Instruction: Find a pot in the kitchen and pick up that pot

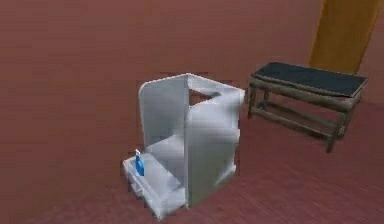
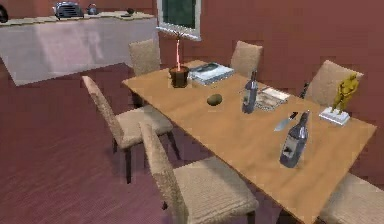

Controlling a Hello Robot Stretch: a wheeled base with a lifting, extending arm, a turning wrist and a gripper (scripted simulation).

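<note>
Forward view: smooth white open-fronted bin on red-brown floor, with a dark-topped wooden bench beyond. Arm side view: woven chairs, wooden table, dark bottle, gold statuette. On the far pale counter are edge-cropped dark blobs. Whether one is the pot, and how the fingers stand, cannot be told.

Smooth wooden table, woven-looking chairs, glossy bottles.

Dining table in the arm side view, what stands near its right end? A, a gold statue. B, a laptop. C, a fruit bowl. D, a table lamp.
A: a gold statue on a pale base stands near the right end of the dining table.
</note>
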